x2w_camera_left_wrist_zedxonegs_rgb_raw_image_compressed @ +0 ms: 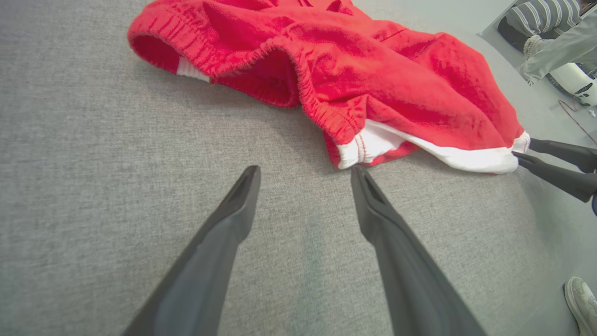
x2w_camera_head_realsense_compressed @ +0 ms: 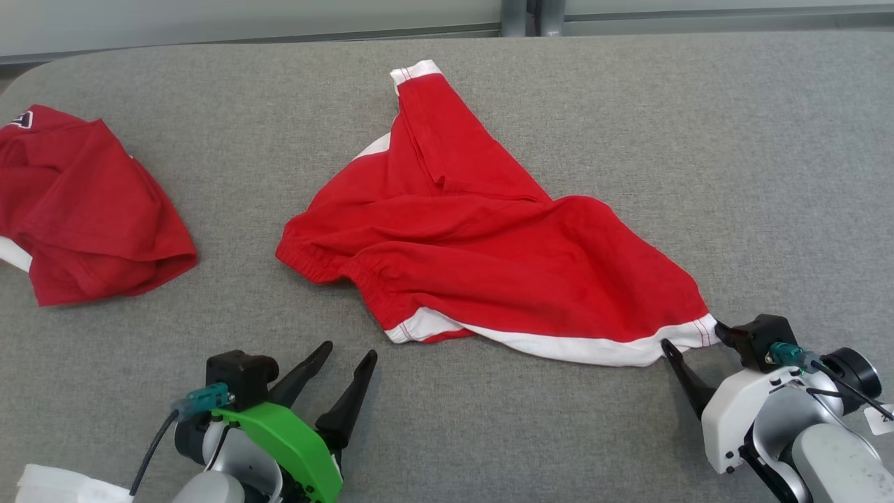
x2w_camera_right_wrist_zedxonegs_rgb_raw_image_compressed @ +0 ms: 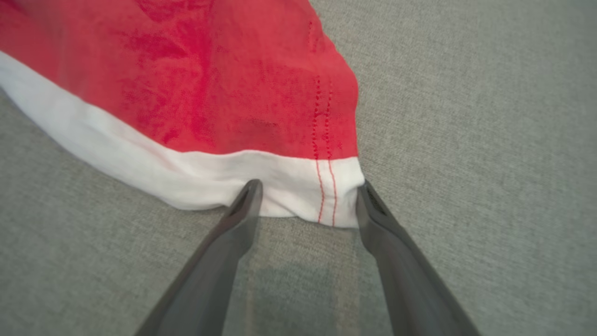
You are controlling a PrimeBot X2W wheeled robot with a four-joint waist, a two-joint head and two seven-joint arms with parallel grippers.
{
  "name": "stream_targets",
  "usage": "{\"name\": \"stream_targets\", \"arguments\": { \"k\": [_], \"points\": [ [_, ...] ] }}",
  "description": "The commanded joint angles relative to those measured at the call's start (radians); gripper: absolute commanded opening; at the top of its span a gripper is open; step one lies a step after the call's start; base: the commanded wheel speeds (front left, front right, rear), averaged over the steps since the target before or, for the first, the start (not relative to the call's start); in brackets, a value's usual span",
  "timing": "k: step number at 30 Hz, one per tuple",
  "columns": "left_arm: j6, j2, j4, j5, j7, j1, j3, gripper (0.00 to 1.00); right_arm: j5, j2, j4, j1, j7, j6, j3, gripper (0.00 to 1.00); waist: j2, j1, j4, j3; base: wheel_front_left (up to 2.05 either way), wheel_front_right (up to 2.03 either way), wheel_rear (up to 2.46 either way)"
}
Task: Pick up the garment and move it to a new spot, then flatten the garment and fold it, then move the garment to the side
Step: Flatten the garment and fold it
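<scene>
- Head view: the left gripper [x2w_camera_head_realsense_compressed: 348, 349] has its jaws spread over the bare grey table [x2w_camera_head_realsense_compressed: 628, 105] and holds nothing. The garment [x2w_camera_head_realsense_compressed: 489, 258] (red shorts, by the look) lies crumpled ahead of its tips and off toward the other arm, near but apart. The right gripper [x2w_camera_head_realsense_compressed: 691, 334] is spread wide too, its tips at the nearest corner of the garment's white hem [x2w_camera_head_realsense_compressed: 580, 348]. A second red garment [x2w_camera_head_realsense_compressed: 91, 209] lies well off past the left gripper's outer side.
- Left wrist view: only table cloth lies between this gripper's two fingers. A white-trimmed fold of the garment sits just ahead of one fingertip, not touching. Off to the side, the right gripper's fingers meet the hem's far corner. A shoe [x2w_camera_left_wrist_zedxonegs_rgb_raw_image_compressed: 580, 303] shows beyond the table edge.
- Right wrist view: the fingers stand wide apart, with the hem corner and its double red stitching lying between the tips, unpinched. The red body stretches away ahead.
</scene>
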Motion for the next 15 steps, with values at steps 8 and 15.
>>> {"name": "stream_targets", "arguments": {
  "k": [8,15],
  "points": [
    [-0.003,-0.015,0.084,-0.033,0.019,-0.086,-0.059,1.0,0.012,-0.007,0.024,-0.051,-0.005,0.0,0.052,1.0,0.0075,0.0,-0.01,0.018,0.0,0.0,0.0],
    [-0.003,-0.031,0.117,-0.067,0.002,-0.127,-0.106,1.0,0.025,-0.002,0.053,-0.063,-0.021,0.0,0.064,0.45,0.0075,0.0,-0.015,0.022,0.0,0.0,0.0]
  ]
}}
